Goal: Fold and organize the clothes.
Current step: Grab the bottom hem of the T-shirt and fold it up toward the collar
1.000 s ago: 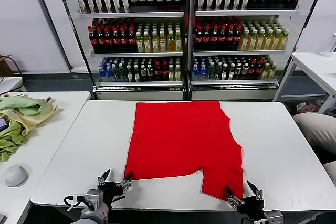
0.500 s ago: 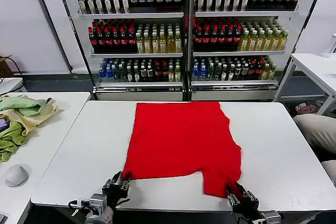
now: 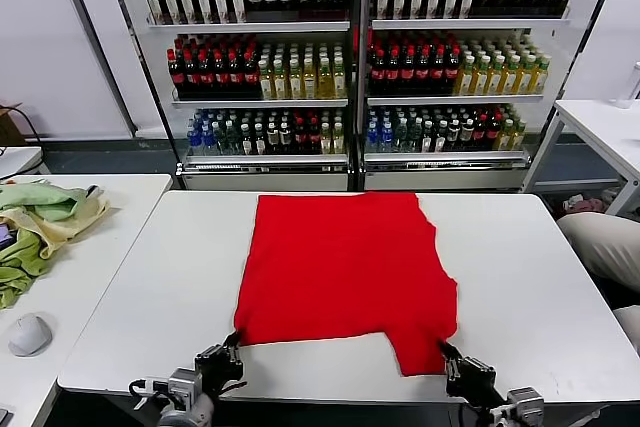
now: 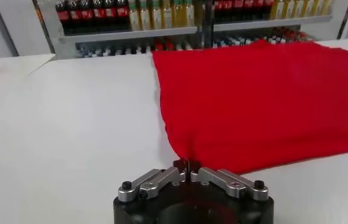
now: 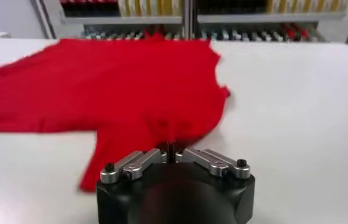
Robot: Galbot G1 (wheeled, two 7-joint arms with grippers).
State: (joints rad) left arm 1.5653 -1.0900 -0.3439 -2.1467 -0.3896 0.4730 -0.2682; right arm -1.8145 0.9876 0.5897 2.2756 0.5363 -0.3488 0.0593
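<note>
A plain bright red T-shirt (image 3: 345, 267) lies spread flat on the white table (image 3: 150, 277). My left gripper (image 3: 229, 349) is shut on the shirt's near left corner at the table's front edge; the left wrist view shows its fingers pinched on the red cloth (image 4: 265, 103). My right gripper (image 3: 452, 366) is shut on the shirt's near right corner, which is lifted a little off the table; the right wrist view shows the cloth (image 5: 113, 85) running away from the closed fingers. No bear print or label shows.
Pale green and yellowish cloths (image 3: 35, 222) lie on a side table at the left, with a white mouse (image 3: 28, 334) near its front. Shelves of bottles (image 3: 350, 57) stand behind the table. Another white table (image 3: 600, 122) is at the far right.
Both grippers, already at the shirt's near corners, closed from open onto the cloth. The near right corner has shifted slightly.
</note>
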